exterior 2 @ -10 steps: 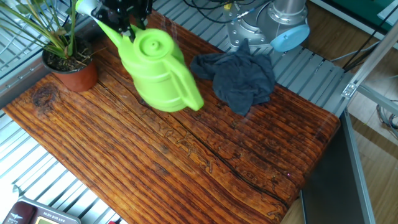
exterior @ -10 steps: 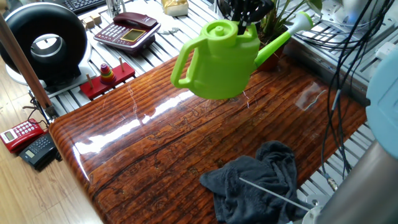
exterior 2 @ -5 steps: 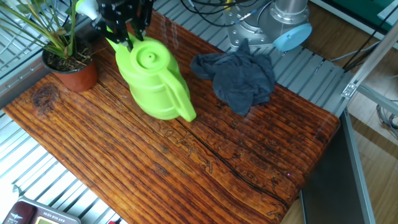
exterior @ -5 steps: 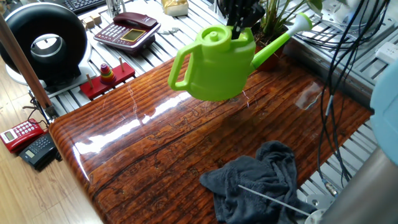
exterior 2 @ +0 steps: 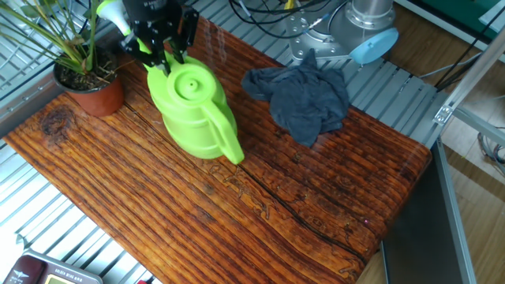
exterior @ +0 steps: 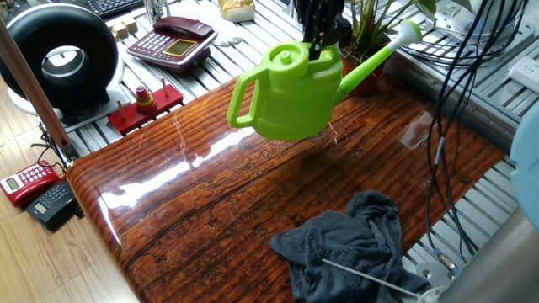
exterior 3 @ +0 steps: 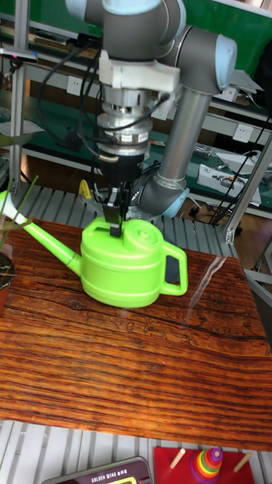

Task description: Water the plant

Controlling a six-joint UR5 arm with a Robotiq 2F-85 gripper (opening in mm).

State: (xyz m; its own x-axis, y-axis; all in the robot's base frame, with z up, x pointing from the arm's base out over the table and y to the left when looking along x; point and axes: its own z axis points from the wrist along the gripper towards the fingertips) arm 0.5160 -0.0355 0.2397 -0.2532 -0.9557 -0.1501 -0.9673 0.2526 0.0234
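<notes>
The plant [exterior 2: 79, 47] has thin green leaves in a brown pot [exterior 2: 91, 96] at the table's corner, and also shows behind the spout [exterior: 369, 29] and at the left edge [exterior 3: 6, 227]. A green watering can [exterior: 290, 93] [exterior 2: 193, 106] [exterior 3: 125, 265] hangs nearly level above the wooden table [exterior: 210, 202]. Its spout [exterior 2: 110, 12] points toward the plant's leaves. My gripper [exterior 3: 115, 215] [exterior 2: 163, 54] [exterior: 316, 42] comes down from above, shut on the can's top rim beside the fill opening.
A grey cloth [exterior: 354, 244] [exterior 2: 304, 99] lies crumpled on the table's other end. Off the wood are a red phone [exterior: 173, 42], a black ring-shaped device [exterior: 59, 59], a red stacking toy [exterior: 145, 105] and hanging cables [exterior: 459, 59]. The arm's base [exterior 2: 347, 35] stands behind the cloth.
The watering can has turned a little and sunk slightly toward the table, with its handle swinging round. The gripper kept its hold on the rim.
</notes>
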